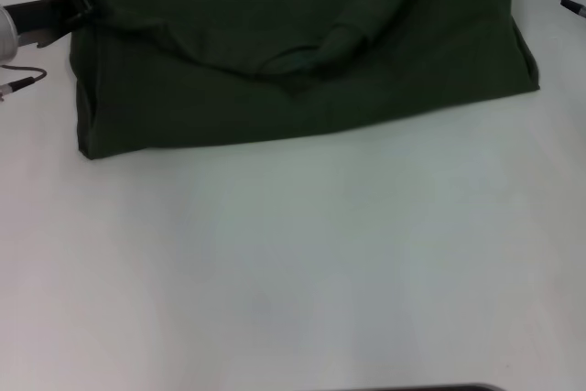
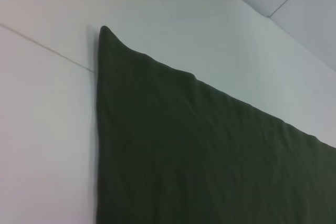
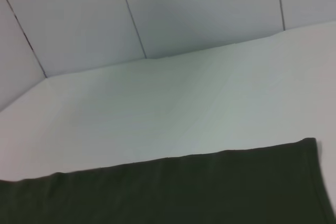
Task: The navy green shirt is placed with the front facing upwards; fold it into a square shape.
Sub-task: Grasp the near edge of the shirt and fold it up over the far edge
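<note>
Left wrist view: navy green shirt (image 2: 210, 161) lies flat on white table (image 2: 47, 129), one corner tapering to a point. Cloth mostly smooth, slight ripple along one edge. Thin seam line crosses table to shirt's edge. Possibly a wall beyond; hard to tell.

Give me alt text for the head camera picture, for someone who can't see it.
A large dark olive-green cotton shirt lies across the far part of a white table, with wrinkled folds running over its middle and no lettering showing. The left gripper is at the shirt's left edge, and only a bit of the right arm shows at the top right corner.
</note>
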You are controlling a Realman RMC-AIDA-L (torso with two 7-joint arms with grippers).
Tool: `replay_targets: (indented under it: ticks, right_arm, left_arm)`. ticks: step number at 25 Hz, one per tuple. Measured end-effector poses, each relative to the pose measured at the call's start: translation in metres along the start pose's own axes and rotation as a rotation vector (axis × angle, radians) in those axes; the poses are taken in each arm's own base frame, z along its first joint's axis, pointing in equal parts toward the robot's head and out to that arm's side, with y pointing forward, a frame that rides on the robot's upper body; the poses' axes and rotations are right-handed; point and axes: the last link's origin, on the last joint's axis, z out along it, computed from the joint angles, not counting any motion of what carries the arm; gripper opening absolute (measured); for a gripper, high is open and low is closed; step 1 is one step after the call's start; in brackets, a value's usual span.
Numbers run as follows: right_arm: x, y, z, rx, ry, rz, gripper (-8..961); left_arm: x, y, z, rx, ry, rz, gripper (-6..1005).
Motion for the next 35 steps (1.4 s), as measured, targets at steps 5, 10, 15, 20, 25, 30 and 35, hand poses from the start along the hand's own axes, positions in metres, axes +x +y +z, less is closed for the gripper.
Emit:
replay_targets:
  ticks: [5,10,15,20,25,30,35]
  right_arm:
    - [0.0,-0.001,0.004,0.032,0.004,-0.026,79]
    - [0.0,-0.005,0.002,0.05,-0.017,-0.002,93]
    - [-0.001,-0.011,-0.002,0.072,-0.059,0.02,106]
    - [0.003,-0.007,0.006,0.091,-0.036,-0.021,119]
    - [0.012,-0.004,0.011,0.111,0.003,-0.037,133]
    - [0.015,-0.002,0.013,0.117,0.031,-0.08,146]
    - [0.013,-0.003,0.013,0.121,0.04,-0.103,195]
  left_arm:
    - [-0.001,0.001,0.002,0.008,0.007,0.007,169]
    - [0.003,0.007,0.004,-0.015,0.025,0.025,171]
    - [0.007,0.015,0.009,-0.036,0.047,0.041,174]
    - [0.007,0.019,0.015,-0.018,0.038,0.069,177]
    - [0.004,0.014,0.015,0.003,0.035,0.074,179]
    - [0.002,0.01,0.014,0.008,0.03,0.066,182]
    - [0.0,0.01,0.013,0.0,0.015,0.068,229]
